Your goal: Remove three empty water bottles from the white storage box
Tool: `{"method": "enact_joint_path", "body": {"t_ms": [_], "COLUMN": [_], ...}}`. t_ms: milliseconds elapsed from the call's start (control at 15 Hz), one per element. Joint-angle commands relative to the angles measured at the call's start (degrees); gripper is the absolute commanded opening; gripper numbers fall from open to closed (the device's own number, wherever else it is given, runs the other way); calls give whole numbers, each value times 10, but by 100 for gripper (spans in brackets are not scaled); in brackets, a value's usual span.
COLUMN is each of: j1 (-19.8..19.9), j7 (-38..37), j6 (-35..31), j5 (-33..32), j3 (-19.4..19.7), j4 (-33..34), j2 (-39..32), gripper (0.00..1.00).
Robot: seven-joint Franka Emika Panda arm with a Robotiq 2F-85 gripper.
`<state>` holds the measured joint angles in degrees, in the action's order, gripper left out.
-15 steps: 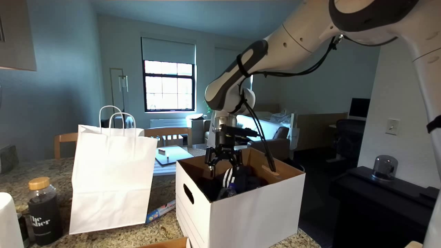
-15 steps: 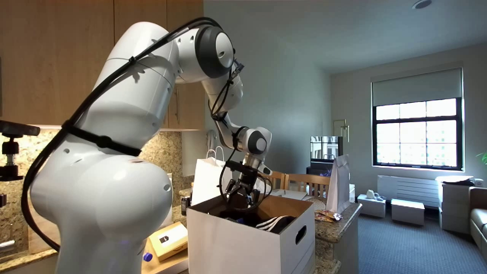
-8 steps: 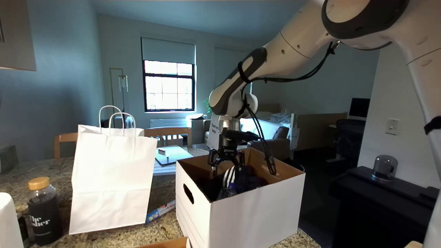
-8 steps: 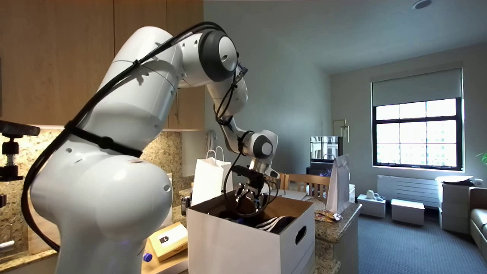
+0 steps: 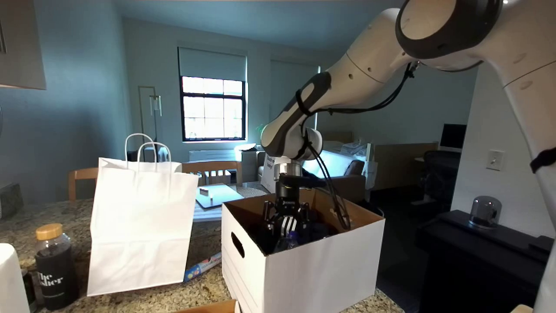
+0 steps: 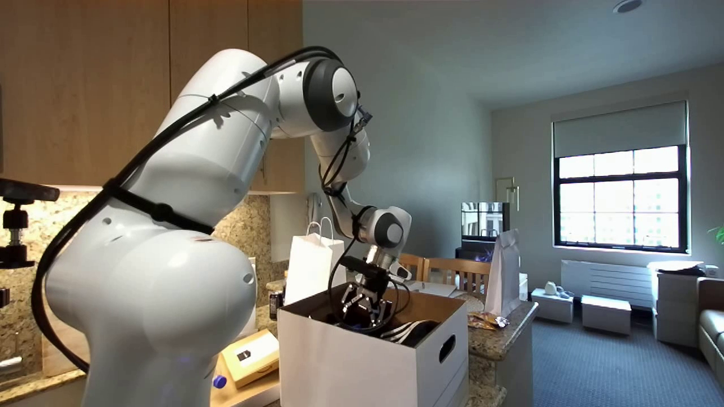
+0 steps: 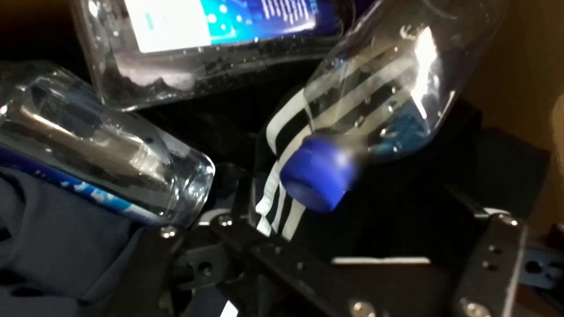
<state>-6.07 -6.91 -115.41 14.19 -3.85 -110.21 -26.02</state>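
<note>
Three water bottles (image 7: 112,152) show in the wrist view; in an exterior view, apparently one, inside the white storage box (image 5: 321,271). End effector (image 5: 287,223): fingers apart.

Surface (image 5: 202,290) speckled tan-and-brown stone; white storage box (image 5: 321,278) upright on it close to an edge, white paper bag (image 5: 141,230) with loop handles standing near it, and a slim blue printed pack (image 5: 203,267) lying aslant between the two, contact with either not clear to me. On the bag's other side, a dark jar (image 5: 56,269) with a tan lid stands just beside another dark container (image 5: 30,287) and a rounded white object (image 5: 11,280), both only partly in my sight. Farther along, a tall pale bag (image 6: 505,277) stands upright, a crinkled orange-and-silver packet (image 6: 487,320) lying flat near its foot.
</note>
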Motion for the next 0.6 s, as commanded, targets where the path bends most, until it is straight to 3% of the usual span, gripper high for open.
{"method": "enact_joint_path", "body": {"t_ms": [0, 67, 133, 200, 400, 533], "j1": [1, -1, -3, -4, -6, -7], "j7": [21, 23, 26, 28, 25, 24], "j6": [35, 40, 39, 34, 24, 17], "j5": [-12, -14, -18, -20, -27, -29], "j3": [-11, -12, -14, -15, -15, -15], "j4": [-14, -15, -16, -17, -13, -12], "j2": [5, 4, 4, 5, 3, 4], "gripper": [100, 100, 75, 74, 57, 54]}}
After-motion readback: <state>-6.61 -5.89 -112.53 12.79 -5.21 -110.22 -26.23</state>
